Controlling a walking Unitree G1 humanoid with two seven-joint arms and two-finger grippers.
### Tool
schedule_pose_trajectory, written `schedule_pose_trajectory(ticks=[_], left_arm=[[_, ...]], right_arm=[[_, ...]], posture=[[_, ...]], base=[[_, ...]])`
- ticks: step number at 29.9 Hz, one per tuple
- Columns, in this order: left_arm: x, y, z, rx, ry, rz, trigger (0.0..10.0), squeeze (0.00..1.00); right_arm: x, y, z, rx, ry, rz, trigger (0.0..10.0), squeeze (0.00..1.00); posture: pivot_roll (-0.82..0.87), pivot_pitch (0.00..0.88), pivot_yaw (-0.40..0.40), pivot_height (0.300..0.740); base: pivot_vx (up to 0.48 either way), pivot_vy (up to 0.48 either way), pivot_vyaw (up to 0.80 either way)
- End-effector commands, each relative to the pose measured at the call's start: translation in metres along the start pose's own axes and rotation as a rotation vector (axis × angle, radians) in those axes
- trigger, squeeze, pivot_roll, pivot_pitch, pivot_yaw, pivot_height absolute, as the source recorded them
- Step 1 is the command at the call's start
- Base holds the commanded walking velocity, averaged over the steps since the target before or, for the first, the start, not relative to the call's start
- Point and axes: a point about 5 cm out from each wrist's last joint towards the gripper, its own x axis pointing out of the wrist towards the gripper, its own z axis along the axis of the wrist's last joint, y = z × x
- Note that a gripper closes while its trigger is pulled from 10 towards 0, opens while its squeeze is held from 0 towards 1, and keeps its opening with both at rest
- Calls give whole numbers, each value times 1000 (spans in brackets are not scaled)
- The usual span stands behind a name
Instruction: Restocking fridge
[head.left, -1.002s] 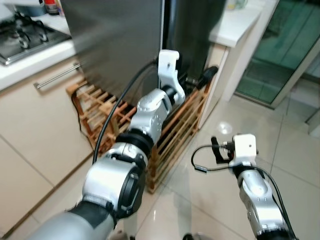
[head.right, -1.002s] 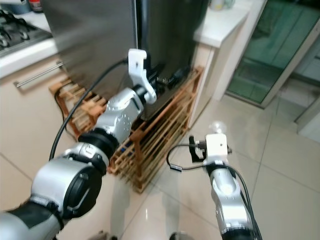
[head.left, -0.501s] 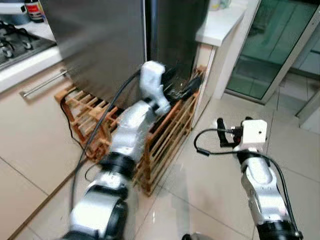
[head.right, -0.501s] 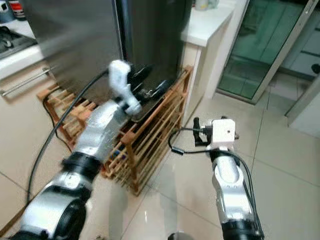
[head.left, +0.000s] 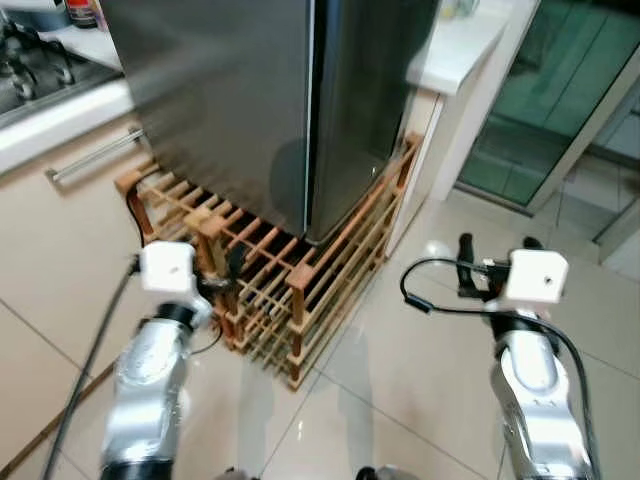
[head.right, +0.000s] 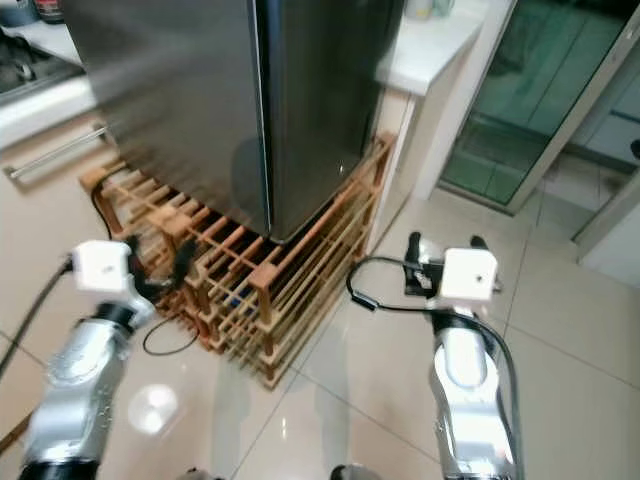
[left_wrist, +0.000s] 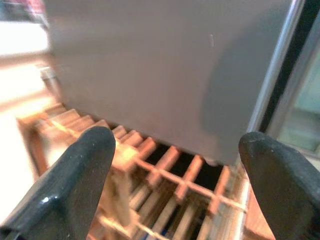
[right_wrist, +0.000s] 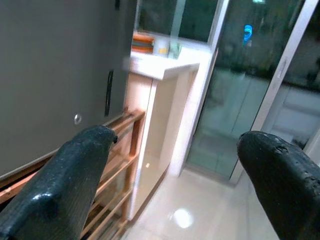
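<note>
The fridge stood shut on the wooden rack, its corner facing the robot, so the restocking looked finished or paused; any next move would call for reopening the door. Both the left gripper and right gripper hung empty, fingers spread. A second earlier the left gripper was up against the fridge door's lower edge; it had since drawn back.

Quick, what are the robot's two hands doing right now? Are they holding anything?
Left end effector: open, holding nothing, in front of the wooden rack.
Right end effector: open, holding nothing, above the floor.
</note>
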Motion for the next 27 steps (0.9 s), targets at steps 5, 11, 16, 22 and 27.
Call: schedule_pose_trajectory(ticks=[5, 11, 16, 22, 27], left_arm=[[-22, -27, -7, 102, 72, -128, 10000, 0], [2, -28, 20, -21, -9, -20, 10000, 0], [11, -19, 31, -7, -49, 14, 10000, 0], [26, -17, 43, -25, -90, 36, 10000, 0], [34, -14, 44, -26, -74, 52, 10000, 0]], right_arm=[[-24, 1, 2, 7, 55, 165, 10000, 0], [-9, 13, -1, 65, 88, 140, 10000, 0], [-4, 16, 1, 54, 82, 171, 10000, 0], [4, 23, -2, 38, 86, 207, 10000, 0], [9, 25, -3, 44, 95, 206, 10000, 0]], posture=[[-17, 0, -70, 740], [-20, 0, -61, 740], [-18, 0, -63, 740], [-34, 0, -51, 740], [-53, 0, -45, 740]], base=[[0, 0, 0], [211, -42, 0], [437, 0, 0], [459, 0, 0], [288, 0, 0]])
